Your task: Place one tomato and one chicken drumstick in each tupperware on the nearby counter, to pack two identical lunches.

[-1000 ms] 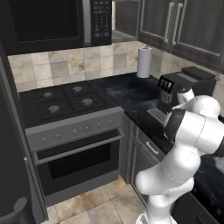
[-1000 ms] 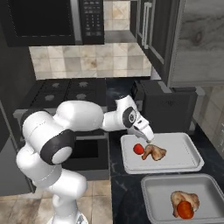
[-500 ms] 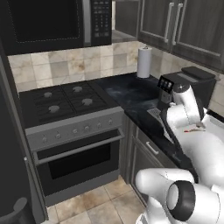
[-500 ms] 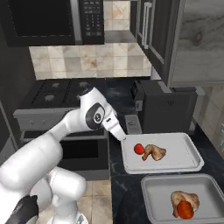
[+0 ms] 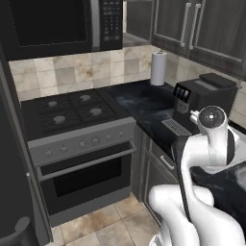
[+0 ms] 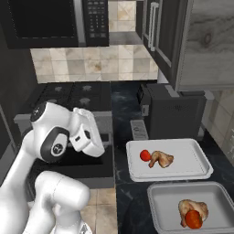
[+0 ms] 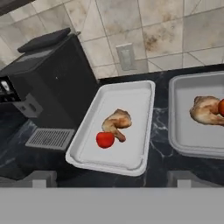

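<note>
With each tray (image 7: 131, 164) holding a tomato (image 7: 105, 140) and drumstick (image 7: 116, 122), the wide-open gripper (image 7: 109, 177) sits back, trays ahead.

I see two pale trays side by side on the black counter (image 6: 132, 210). Far tray (image 6: 192, 157): tomato (image 6: 145, 155) touching drumstick (image 6: 161, 159). Near tray (image 6: 167, 208): second tomato (image 6: 193, 220) against its drumstick (image 6: 191, 207).
</note>
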Robot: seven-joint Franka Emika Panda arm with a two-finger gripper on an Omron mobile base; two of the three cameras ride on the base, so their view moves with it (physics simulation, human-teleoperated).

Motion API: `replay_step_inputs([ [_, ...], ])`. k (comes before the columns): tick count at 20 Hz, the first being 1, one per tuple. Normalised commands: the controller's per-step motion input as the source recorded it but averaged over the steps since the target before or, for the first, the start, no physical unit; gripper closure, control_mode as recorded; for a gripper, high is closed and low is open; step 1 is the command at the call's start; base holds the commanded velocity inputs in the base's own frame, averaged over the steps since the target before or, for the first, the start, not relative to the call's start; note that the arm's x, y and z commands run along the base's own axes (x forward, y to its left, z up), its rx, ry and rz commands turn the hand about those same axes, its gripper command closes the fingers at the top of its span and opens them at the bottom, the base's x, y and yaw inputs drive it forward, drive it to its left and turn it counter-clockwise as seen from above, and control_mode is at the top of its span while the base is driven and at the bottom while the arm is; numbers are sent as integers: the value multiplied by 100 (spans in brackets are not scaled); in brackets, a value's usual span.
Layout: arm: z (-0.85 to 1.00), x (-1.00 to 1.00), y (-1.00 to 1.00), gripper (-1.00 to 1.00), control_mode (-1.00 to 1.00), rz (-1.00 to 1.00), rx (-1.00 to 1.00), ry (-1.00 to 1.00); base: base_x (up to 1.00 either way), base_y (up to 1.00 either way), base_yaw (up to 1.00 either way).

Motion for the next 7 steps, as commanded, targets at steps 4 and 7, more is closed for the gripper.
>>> replay_step_inputs([
  [4, 100, -86, 23, -100, -100, 2, 0, -11, 0, 0, 0],
  [7, 96, -79, 25, -100, -100, 0, 1, -1, 0, 0, 0],
])
